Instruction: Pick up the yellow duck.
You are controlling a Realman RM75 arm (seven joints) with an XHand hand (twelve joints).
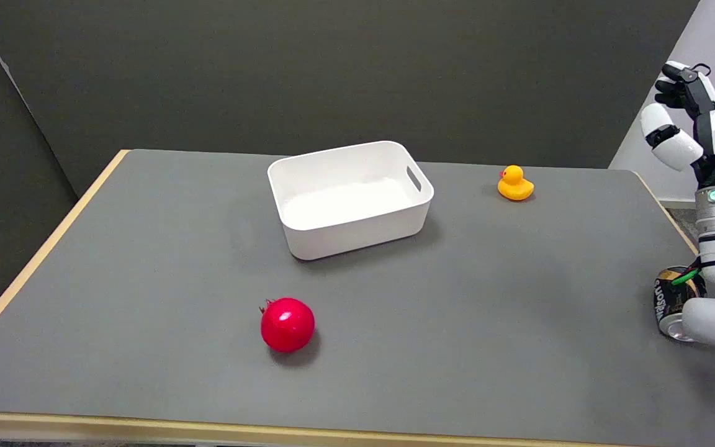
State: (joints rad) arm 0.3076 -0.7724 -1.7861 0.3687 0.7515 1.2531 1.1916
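Grey table [146, 248] stands before a dark wall, with the yellow duck [514, 184] at 2 o'clock of the white bin [350, 197]. At 3 o'clock the right hand [686, 121] is raised, fingers apart, holding nothing.

Right arm upright at the far right edge, robot hand [686, 118] raised, empty, fingers loosely curled apart
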